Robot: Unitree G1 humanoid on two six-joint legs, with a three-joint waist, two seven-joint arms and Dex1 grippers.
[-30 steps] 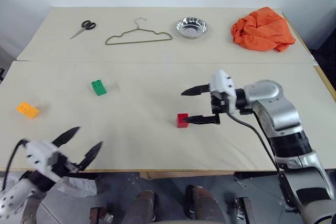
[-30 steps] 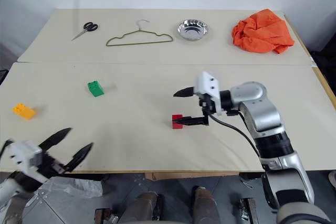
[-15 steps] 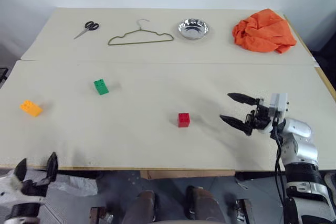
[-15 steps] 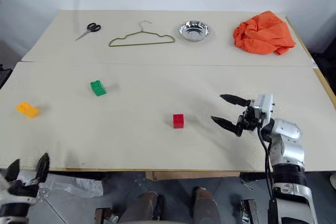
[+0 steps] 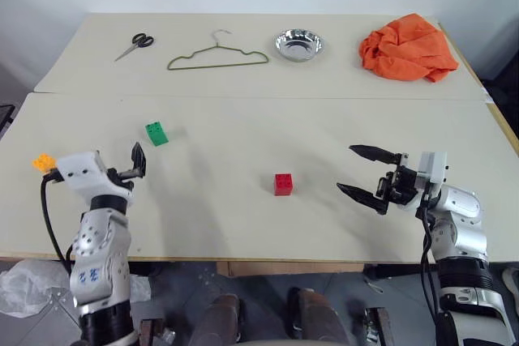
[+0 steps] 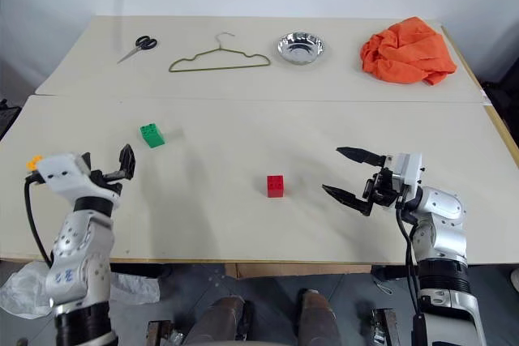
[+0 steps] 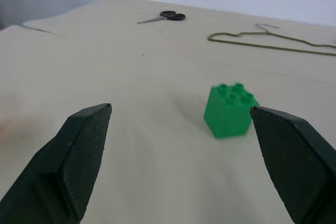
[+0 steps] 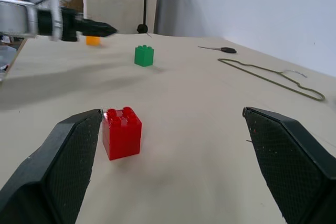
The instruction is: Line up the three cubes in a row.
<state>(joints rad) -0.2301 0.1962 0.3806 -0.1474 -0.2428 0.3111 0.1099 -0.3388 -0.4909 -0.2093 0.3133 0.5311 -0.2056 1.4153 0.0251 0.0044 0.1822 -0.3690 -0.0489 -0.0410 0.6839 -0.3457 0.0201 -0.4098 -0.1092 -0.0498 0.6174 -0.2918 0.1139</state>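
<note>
The red cube (image 5: pixel 283 184) stands alone mid-table, with my right gripper (image 5: pixel 347 168) open to its right and pointing at it across a gap. Seen from the right wrist, the red cube (image 8: pixel 122 132) sits ahead of one finger. The green cube (image 5: pixel 156 133) rests further left and back. My left gripper (image 5: pixel 130 166) hovers open just short of it, and the green cube (image 7: pixel 229 110) lies ahead between the spread fingers without touching them. The orange-yellow cube (image 5: pixel 42 162) peeks out at the far left, behind my left wrist.
Along the back table lie scissors (image 5: pixel 130 41), a wire hanger (image 5: pixel 216 56), a metal bowl (image 5: pixel 297 42) and a crumpled orange cloth (image 5: pixel 405 46). A seam (image 5: pixel 259 96) joins the two tables. The front edge runs just below both grippers.
My right gripper drew back to the right from the red cube, which stayed on the table. My left arm moved forward from the front edge and swung in toward the green cube.
</note>
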